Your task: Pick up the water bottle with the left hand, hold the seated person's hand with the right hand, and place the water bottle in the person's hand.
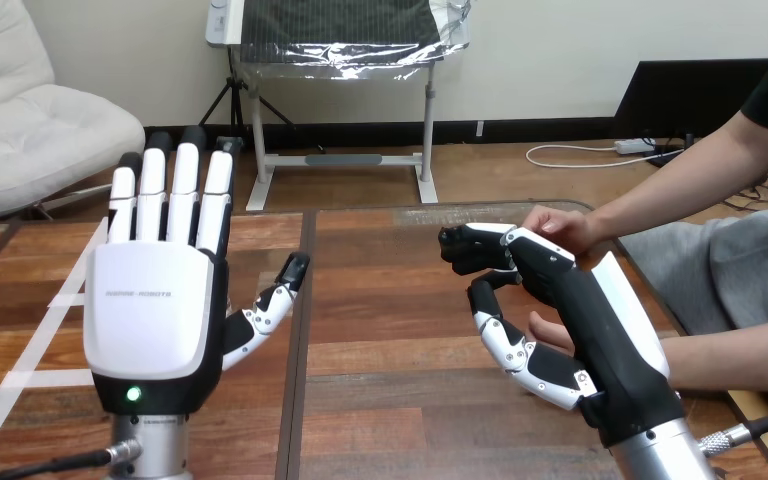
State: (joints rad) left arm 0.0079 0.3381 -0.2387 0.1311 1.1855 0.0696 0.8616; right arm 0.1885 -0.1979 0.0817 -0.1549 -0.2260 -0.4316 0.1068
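The wooden bench [400,330] fills the lower two thirds of the frame. A dark seam runs down it left of centre.

The left robot hand [150,300] stands upright at lower left, above the bench, with its white back shell toward the camera. Its fingers [185,190] are straight and pressed side by side, pointing to the top of the frame. Its thumb [275,300] sticks out toward the seam. A small green light glows at the base of the shell. The silver forearm [150,455] under it rises from the bottom edge.

The right robot hand [580,310] lies right of centre. It slants up and left from its silver forearm [665,455] at the bottom right. It meets both of the person's hands there. I cannot tell whether it is closed on either of them.

The person's upper hand [560,225] rests loosely closed on top of the right robot hand, just right of the frame's centre. Its arm runs off to the upper right.

The person's lower hand [548,328] is mostly hidden behind the right robot hand. Its fingertips peek out just beside the robot hand's underside. Its forearm [740,360] leaves at the right edge.

White tape [40,330] marks lines on the bench at far left.
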